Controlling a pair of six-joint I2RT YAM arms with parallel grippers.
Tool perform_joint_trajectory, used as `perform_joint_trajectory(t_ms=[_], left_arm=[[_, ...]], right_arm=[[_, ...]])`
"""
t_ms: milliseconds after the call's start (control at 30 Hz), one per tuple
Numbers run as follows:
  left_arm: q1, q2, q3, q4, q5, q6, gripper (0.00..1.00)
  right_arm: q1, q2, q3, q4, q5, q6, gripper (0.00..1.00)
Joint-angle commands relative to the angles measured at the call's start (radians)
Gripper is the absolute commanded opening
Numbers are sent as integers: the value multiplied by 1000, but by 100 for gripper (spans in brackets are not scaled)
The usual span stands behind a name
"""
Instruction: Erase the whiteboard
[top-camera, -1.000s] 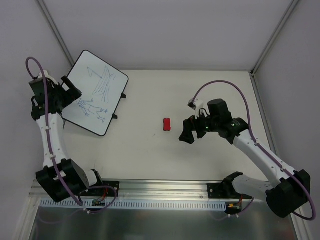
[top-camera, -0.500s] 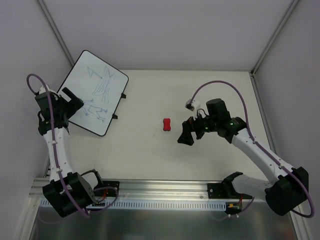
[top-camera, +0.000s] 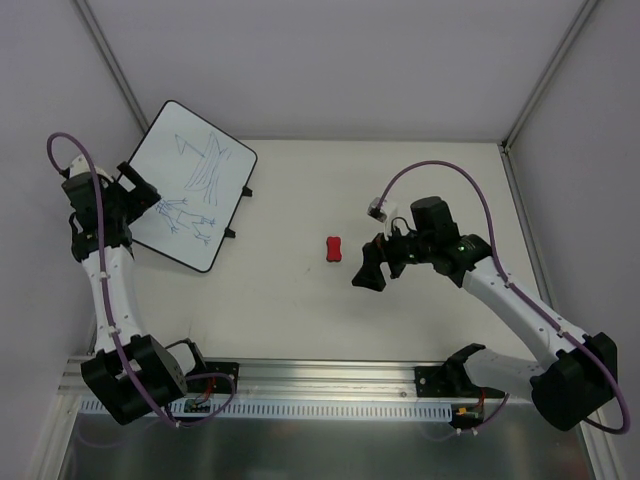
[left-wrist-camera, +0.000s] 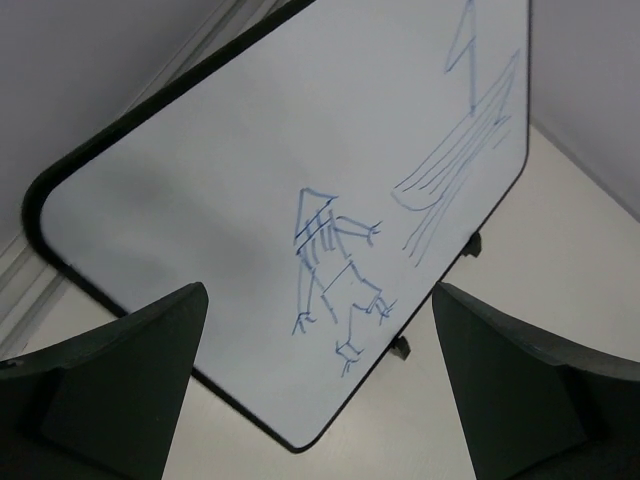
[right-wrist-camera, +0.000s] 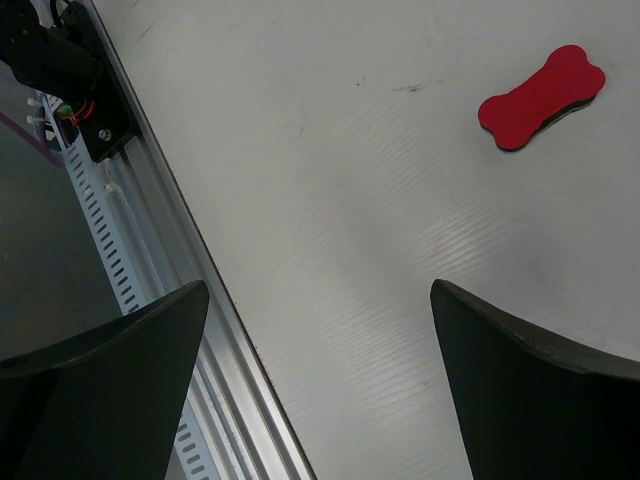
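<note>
At the far left corner of your table (top-camera: 430, 190) sits the whiteboard (top-camera: 205, 150), covered in blue marker scribbles, its two black tabs on the edge facing the table's middle. Your left gripper (top-camera: 140, 195) hovers at the board's near-left edge, jaws wide apart and holding nothing; its wrist camera looks onto the drawings. Your right gripper (top-camera: 368, 272) hangs over the middle of the table, also spread wide and empty. Just to its left lies the small red bone-shaped eraser (top-camera: 334, 249), untouched by either finger.
</note>
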Motion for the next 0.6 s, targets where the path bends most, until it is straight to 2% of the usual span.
perform_joint_trajectory(t_ms=[0, 167, 267, 433, 567], left_arm=[[38, -100, -104, 25, -161, -132, 98], [56, -144, -164, -24, -289, -285, 97], [56, -167, -182, -49, -359, -322, 98], [58, -169, -201, -58, -392, -278, 97], [58, -157, -251, 12, -308, -195, 96]], right_arm=[[9, 5, 9, 35, -28, -20, 99], [32, 40, 30, 34, -36, -16, 99], [58, 77, 53, 35, -42, -14, 99], [90, 125, 84, 34, -50, -17, 99], [98, 125, 82, 34, -51, -22, 99]])
